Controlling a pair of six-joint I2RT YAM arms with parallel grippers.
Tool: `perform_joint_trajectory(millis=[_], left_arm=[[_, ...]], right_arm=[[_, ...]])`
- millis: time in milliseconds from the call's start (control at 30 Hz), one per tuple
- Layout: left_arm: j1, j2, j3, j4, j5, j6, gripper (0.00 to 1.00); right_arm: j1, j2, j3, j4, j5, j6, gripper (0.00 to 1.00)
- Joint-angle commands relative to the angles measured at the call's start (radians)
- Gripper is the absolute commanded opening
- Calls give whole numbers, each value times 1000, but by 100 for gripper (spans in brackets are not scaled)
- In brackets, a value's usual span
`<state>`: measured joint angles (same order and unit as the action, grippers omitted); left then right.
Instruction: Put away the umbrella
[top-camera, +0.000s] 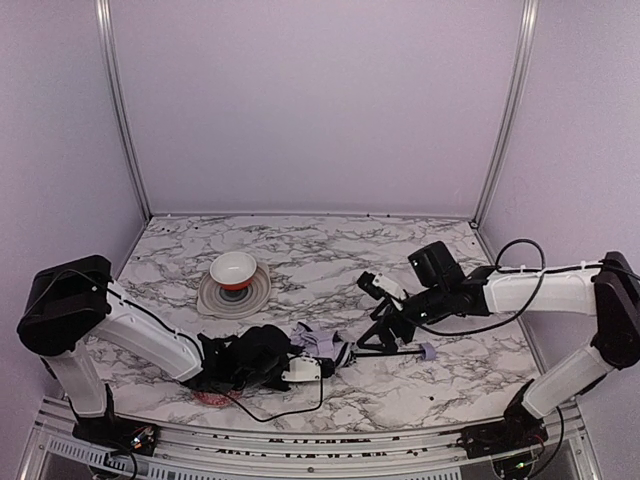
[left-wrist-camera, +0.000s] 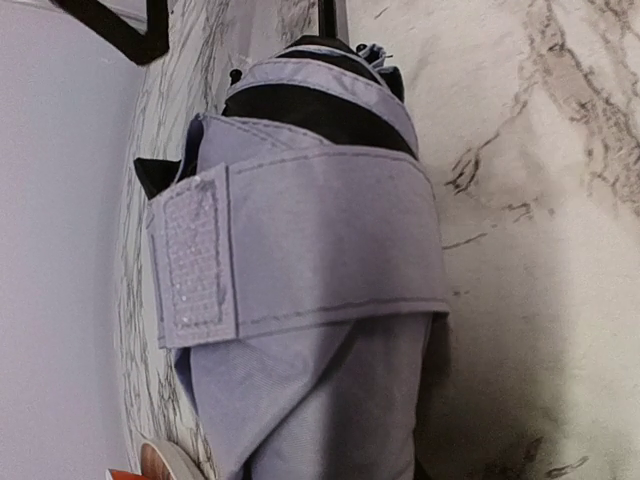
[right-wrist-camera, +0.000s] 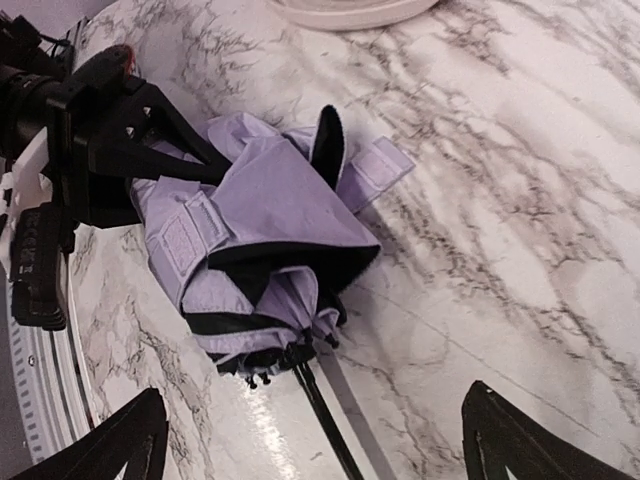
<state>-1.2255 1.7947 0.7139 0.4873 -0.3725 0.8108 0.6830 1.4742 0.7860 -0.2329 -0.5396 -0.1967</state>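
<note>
The umbrella (top-camera: 322, 343) lies folded on the marble table (top-camera: 450, 390) between my two arms, pale lavender fabric bunched round black ribs. Its thin black shaft (top-camera: 385, 351) runs right to a small lavender knob handle (top-camera: 427, 351). My left gripper (top-camera: 300, 368) is shut on the left end of the fabric. In the left wrist view the umbrella (left-wrist-camera: 310, 270) and its velcro strap (left-wrist-camera: 195, 260) fill the frame and hide the fingers. My right gripper (top-camera: 384, 325) is open just above the shaft. In the right wrist view the shaft (right-wrist-camera: 325, 420) runs between the spread fingertips (right-wrist-camera: 135, 440), with the umbrella (right-wrist-camera: 255, 215) beyond.
A red and white bowl (top-camera: 233, 268) stands on a grey plate (top-camera: 205, 296) at the back left; the plate's rim also shows in the right wrist view (right-wrist-camera: 350, 12). A red-rimmed round thing (top-camera: 212, 399) lies under my left arm by the near edge. Lavender walls enclose the table.
</note>
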Motion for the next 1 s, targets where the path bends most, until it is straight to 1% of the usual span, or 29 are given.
perform_joint_trajectory(millis=[0, 133, 233, 333, 467, 600, 667, 733, 867, 967], left_arm=[[77, -1, 58, -146, -113, -52, 0], [119, -26, 98, -154, -144, -66, 0], [144, -40, 131, -156, -165, -57, 0], [172, -48, 170, -157, -173, -40, 0], [194, -65, 206, -156, -184, -10, 0], [207, -93, 262, -156, -203, 46, 0], [213, -116, 296, -157, -197, 75, 0], [217, -143, 331, -159, -182, 93, 0], [222, -181, 412, -192, -148, 105, 0], [221, -204, 471, -233, -96, 69, 0]], right_arm=[[-39, -114, 11, 126, 123, 21, 100], [-40, -193, -23, 232, 169, 28, 100], [-40, -222, -71, 314, 185, 37, 100], [-40, -231, -82, 343, 192, 46, 100], [-40, -240, -87, 369, 154, 47, 99], [-39, -241, -114, 451, 75, 53, 95], [-39, -230, -125, 502, 29, 55, 92], [-41, -212, -131, 558, 2, 58, 90], [-40, -171, -133, 666, -4, 55, 90], [-40, -140, -133, 758, -9, 43, 93]])
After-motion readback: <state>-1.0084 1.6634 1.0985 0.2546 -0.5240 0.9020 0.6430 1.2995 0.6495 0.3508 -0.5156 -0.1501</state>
